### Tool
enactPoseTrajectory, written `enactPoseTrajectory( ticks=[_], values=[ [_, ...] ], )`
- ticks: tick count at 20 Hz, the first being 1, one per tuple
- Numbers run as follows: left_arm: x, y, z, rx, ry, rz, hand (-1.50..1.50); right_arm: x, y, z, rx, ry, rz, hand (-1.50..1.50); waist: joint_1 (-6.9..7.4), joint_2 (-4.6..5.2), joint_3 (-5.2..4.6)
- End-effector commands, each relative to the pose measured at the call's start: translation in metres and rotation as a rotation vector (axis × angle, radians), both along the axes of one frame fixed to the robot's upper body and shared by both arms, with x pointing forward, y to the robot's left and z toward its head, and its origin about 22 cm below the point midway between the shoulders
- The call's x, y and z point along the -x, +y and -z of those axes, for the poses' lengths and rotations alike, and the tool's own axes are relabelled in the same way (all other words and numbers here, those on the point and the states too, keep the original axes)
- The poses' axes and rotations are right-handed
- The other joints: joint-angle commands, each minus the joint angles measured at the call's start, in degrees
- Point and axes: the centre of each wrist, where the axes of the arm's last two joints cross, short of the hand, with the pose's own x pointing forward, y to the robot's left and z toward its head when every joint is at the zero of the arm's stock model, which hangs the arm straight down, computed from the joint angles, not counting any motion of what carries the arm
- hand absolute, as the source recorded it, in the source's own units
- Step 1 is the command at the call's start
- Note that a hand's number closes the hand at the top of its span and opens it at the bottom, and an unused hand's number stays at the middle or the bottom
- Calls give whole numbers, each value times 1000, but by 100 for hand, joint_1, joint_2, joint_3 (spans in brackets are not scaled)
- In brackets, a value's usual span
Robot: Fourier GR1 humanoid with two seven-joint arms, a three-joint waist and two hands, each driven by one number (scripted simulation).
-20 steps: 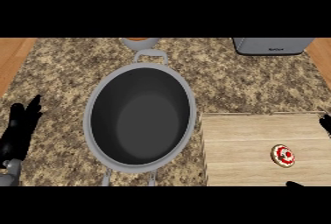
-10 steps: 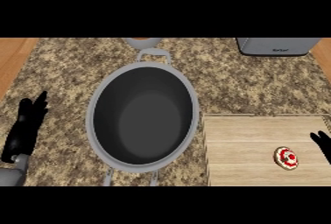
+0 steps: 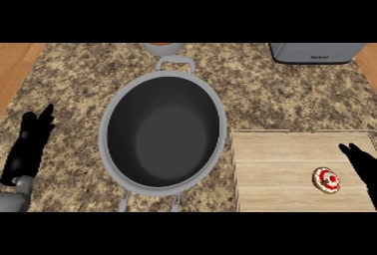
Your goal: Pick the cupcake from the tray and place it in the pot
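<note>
A small cupcake (image 3: 326, 180) with white and red topping sits on the wooden tray (image 3: 287, 159) at the lower right. A large grey pot (image 3: 163, 130) with nothing inside stands in the middle of the counter, left of the tray. My right hand (image 3: 362, 167) comes in at the right edge, fingers straight, just right of the cupcake and apart from it. Far from the pot's left rim, my left hand (image 3: 31, 142) rests open at the left edge, fingers pointing up.
A grey appliance (image 3: 316, 52) stands at the back right of the granite counter. A pale round object (image 3: 163, 48) shows behind the pot's far handle. Wooden floor borders the counter at the left.
My right hand has moved further into view and down toward the cupcake. The left hand has shifted slightly right. The pot and cupcake have stayed in place.
</note>
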Motion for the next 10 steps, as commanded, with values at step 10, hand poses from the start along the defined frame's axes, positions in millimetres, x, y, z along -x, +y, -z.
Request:
enactPoseTrajectory(
  ticks=[10],
  values=[
    [-5,-3,5,1,-10,-10,0,-14,-9,36,13,84,58,-150,-39,-9,6]
  ],
)
